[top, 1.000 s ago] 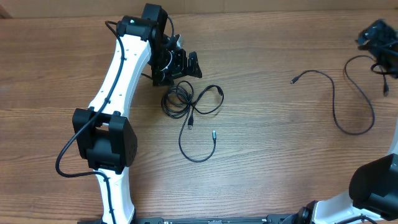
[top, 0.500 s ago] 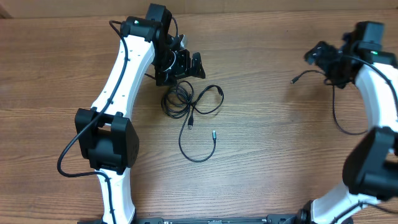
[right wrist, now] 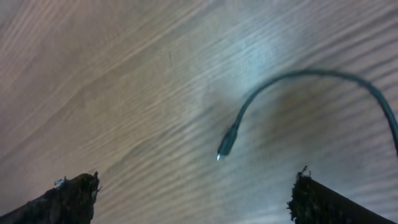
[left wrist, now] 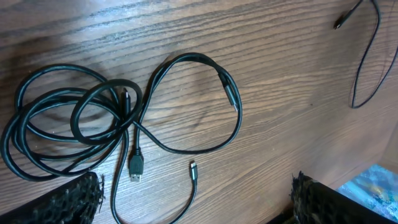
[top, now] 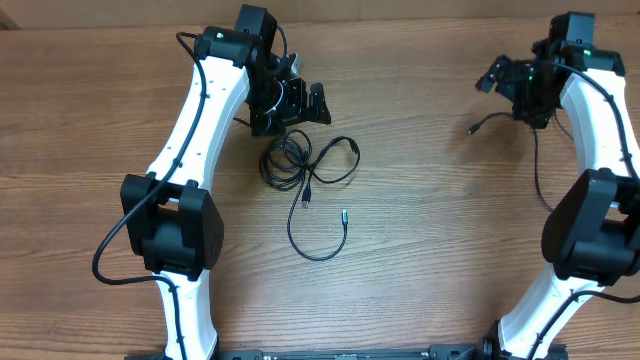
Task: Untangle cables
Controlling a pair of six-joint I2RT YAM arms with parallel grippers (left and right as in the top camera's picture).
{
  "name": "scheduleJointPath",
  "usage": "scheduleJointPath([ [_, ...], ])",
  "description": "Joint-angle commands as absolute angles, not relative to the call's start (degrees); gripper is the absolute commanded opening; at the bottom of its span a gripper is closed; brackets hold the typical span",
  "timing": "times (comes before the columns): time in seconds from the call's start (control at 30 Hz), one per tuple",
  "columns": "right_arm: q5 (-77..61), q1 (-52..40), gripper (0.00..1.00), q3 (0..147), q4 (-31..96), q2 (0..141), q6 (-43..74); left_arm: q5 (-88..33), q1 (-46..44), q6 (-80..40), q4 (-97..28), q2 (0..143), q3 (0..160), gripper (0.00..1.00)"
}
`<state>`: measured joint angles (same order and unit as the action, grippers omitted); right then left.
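Cables: one tangled bundle [top: 283,160] at desk [top: 420,250] centre, one loose cable [top: 536,170] near right edge. Left pincer [left wrist: 196,202], right pincer [right wrist: 196,196]: wide open, empty.

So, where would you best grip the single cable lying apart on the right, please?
Take the single cable just behind its plug, I'd say, from straight above: that end lies flat and free on the table, with the open right gripper above it.

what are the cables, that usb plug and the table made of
Cables: black, smooth, slightly shiny jacket that bends in loose loops, so probably rubber or soft plastic.
USB plug: black moulded body, probably plastic, with a pale tip that looks like metal.
Table: matt brown with long grain lines; wood or a wood-look laminate, cannot tell which.
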<state>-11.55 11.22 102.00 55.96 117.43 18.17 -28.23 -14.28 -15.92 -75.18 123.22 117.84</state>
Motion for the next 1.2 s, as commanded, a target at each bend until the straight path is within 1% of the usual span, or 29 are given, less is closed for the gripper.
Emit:
scheduleJointPath([
  [0.0, -10.2, 10.5, 0.88, 102.8, 53.8, 119.7, 18.0, -27.9, -14.6, -14.6, -75.0, 122.5, 118.6, 1.0],
  [0.03, -9.9, 10.2, 0.81, 102.6, 52.6, 120.0, 18.2, -27.9, -14.6, -14.6, -75.0, 122.5, 118.6, 1.0],
  [0.07, -9.4, 9.9, 0.78, 102.3, 51.2, 120.4, 18.2, -27.9, -14.6, -14.6, -75.0, 122.5, 118.6, 0.99],
  [0.17, -5.9, 9.4, 0.77, 102.0, 48.9, 121.7, 22.3, -27.9, -14.6, -14.6, -74.9, 122.5, 118.6, 0.99],
  [0.2, -4.7, 9.3, 0.76, 102.0, 48.4, 122.2, 23.9, -27.9, -14.6, -14.6, -74.9, 122.5, 118.6, 1.0],
  [0.33, -2.6, 9.3, 0.62, 102.0, 46.2, 124.6, 27.8, -27.9, -14.6, -14.6, -74.9, 122.5, 118.6, 1.0],
  [0.43, -2.6, 9.1, 0.57, 102.0, 44.9, 126.6, 28.5, -27.9, -14.6, -14.6, -74.9, 122.5, 118.6, 0.99],
  [0.57, -2.1, 9.2, 0.47, 102.0, 44.9, 128.8, 28.5, -27.9, -14.6, -14.6, -74.9, 122.5, 118.6, 1.0],
  [0.63, -1.5, 9.1, 0.45, 102.0, 45.0, 129.8, 28.6, -27.8, -14.6, -14.6, -74.9, 122.5, 118.6, 1.0],
  [0.83, -1.5, 9.0, 0.44, 101.9, 46.0, 131.9, 29.0, -27.9, -14.6, -14.6, -74.9, 122.5, 118.6, 1.0],
  [0.97, -1.1, 9.0, 0.4, 101.9, 46.2, 132.6, 29.0, -27.8, -14.6, -14.6, -74.9, 122.5, 118.6, 0.99],
  [1.1, -1.1, 9.0, 0.33, 101.9, 46.1, 132.6, 29.0, -27.8, -14.6, -14.6, -74.9, 122.5, 118.6, 1.0],
  [1.17, -1.0, 9.0, 0.24, 101.9, 46.1, 132.6, 29.0, -27.8, -14.6, -14.6, -74.9, 122.5, 118.6, 1.0],
])
